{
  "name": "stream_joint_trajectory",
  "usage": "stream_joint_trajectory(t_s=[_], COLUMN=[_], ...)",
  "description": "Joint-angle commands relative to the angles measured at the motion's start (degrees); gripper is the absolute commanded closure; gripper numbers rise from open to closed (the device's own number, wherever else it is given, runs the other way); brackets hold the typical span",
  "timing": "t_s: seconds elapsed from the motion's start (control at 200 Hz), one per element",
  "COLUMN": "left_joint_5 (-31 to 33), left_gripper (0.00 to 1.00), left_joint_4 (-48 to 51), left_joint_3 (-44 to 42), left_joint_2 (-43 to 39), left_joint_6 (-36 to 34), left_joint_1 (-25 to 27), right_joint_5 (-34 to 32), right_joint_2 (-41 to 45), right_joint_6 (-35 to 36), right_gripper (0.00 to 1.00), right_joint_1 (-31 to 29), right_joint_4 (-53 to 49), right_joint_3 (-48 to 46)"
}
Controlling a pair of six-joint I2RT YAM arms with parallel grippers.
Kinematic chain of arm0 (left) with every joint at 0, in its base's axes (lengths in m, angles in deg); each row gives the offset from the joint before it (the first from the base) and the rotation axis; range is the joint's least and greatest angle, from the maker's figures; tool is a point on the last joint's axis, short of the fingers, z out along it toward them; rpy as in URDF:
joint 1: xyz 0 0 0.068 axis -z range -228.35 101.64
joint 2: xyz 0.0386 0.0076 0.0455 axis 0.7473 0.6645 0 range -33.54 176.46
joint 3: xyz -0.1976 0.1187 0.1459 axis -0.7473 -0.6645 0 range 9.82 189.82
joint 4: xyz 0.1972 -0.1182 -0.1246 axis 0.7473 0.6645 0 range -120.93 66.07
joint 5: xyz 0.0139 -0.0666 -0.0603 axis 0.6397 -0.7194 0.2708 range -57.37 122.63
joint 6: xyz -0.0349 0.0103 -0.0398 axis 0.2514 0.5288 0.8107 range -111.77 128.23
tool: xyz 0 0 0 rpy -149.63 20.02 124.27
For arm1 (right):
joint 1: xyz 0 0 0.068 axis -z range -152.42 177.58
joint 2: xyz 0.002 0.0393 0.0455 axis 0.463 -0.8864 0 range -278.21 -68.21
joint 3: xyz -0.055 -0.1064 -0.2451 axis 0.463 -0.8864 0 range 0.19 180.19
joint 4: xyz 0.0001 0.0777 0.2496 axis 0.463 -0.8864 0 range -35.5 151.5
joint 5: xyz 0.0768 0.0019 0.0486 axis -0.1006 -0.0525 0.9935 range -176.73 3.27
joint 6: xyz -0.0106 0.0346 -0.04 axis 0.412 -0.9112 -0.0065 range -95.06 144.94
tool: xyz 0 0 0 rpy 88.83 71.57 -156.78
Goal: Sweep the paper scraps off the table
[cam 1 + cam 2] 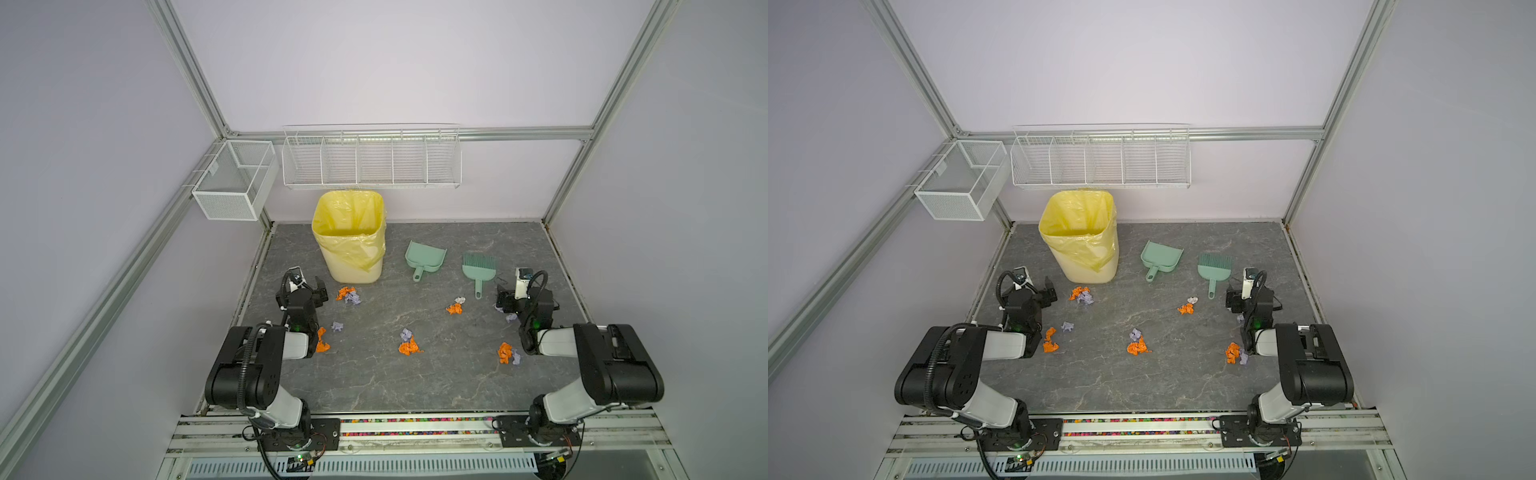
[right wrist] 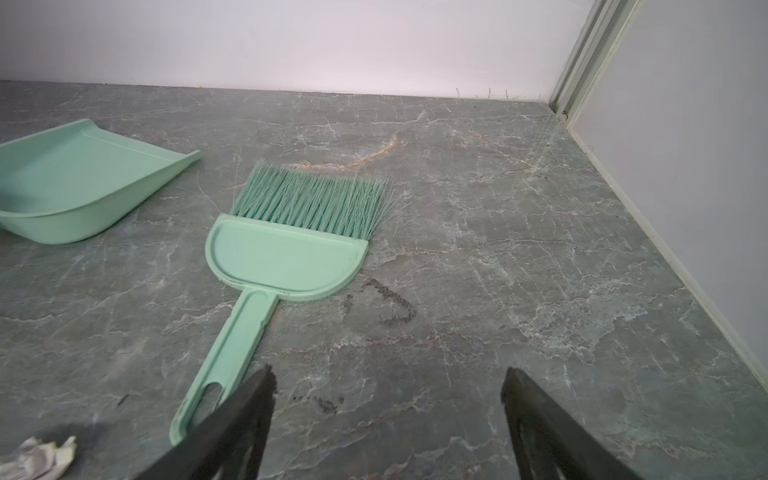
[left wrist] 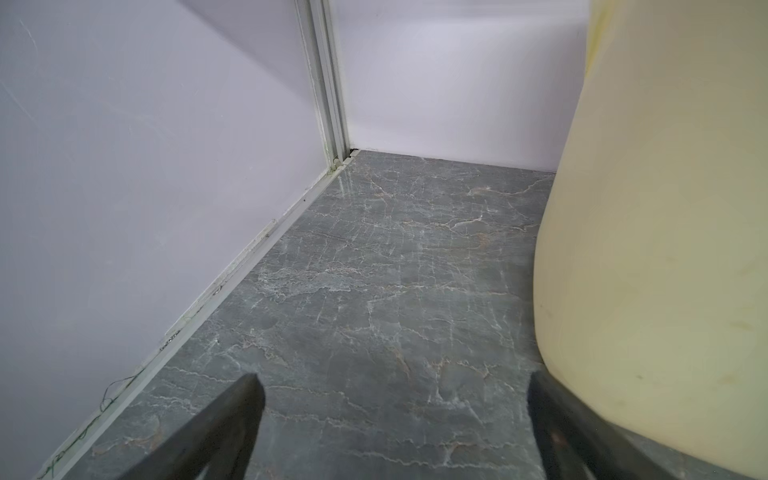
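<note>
Nothing's getting swept yet: the left claw [image 1: 318, 291] and right claw [image 2: 386, 374] are hanging wide open, the paper scraps [image 1: 409, 347] are lying scattered over the counter [image 1: 415, 382] between and beside them, and the brush [image 2: 286, 257] is sitting untouched just ahead of the right claw.

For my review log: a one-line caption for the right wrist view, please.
Open right end effector poised by the handle of the mint brush, dustpan beside it on the veined grey table.
</note>
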Motion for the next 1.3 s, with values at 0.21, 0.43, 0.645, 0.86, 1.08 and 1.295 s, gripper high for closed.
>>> stream_joint_trajectory(t_s=[0.21,0.43,0.645,0.86,1.08,1.295], left_joint_5=[-0.2,-0.2,-0.2,-0.2,-0.5,1.8], left_gripper=[0.01,0.01,0.01,0.01,0.01,0.01], left_joint_4=[-0.1,-0.1,-0.1,-0.1,0.2,-0.3], left_joint_3=[0.4,0.4,0.5,0.4,0.6,0.1], left_joint_2=[0.2,0.2,0.1,0.1,0.0,-0.7], left_joint_6=[-0.1,-0.1,-0.1,-0.1,0.1,0.6], left_joint_1=[-0.3,-0.3,-0.4,-0.3,-0.5,-0.4], right_joint_5=[-0.8,-0.7,-0.5,0.9,0.9,-5.1], right_joint_2=[0.9,0.9,0.8,0.8,0.8,2.2], right_joint_6=[1.1,1.1,1.0,0.4,0.6,1.6], right_gripper=[0.12,0.12,0.12,0.12,0.12,0.12], right_joint_1=[-0.3,-0.3,-0.3,0.5,0.4,-2.0], right_joint_4=[0.3,0.2,0.4,0.3,-0.1,-0.2], right_joint_3=[0.6,0.6,0.6,0.7,0.8,0.4])
